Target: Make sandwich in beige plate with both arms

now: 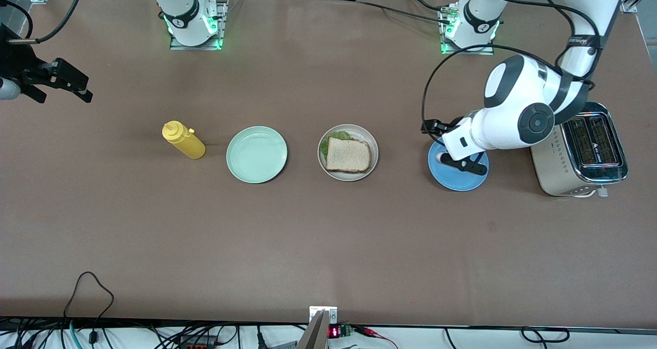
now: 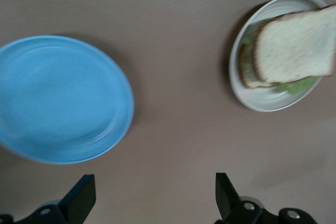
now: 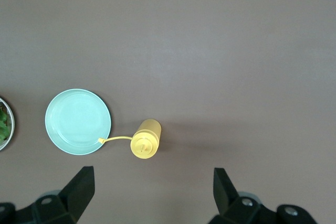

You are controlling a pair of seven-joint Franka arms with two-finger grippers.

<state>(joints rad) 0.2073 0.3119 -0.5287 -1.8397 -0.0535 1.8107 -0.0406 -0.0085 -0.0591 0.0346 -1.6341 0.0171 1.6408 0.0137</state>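
— On the beige plate (image 1: 373,156) at mid-surface sat the sandwich (image 1: 348,154), top slice skewed, lettuce poking out.
— Risk?
— The left pincer (image 1: 452,160), fingers apart over the blue plate (image 1: 458,180), could knock that slice off. The right pincer (image 1: 57,83) waited apart, empty, at its surface end.

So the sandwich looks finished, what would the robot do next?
Probably just lift the left gripper away from over the blue plate. The sandwich already sits stacked in the beige plate, both grippers are open and empty, and the right gripper waits over the table's end.
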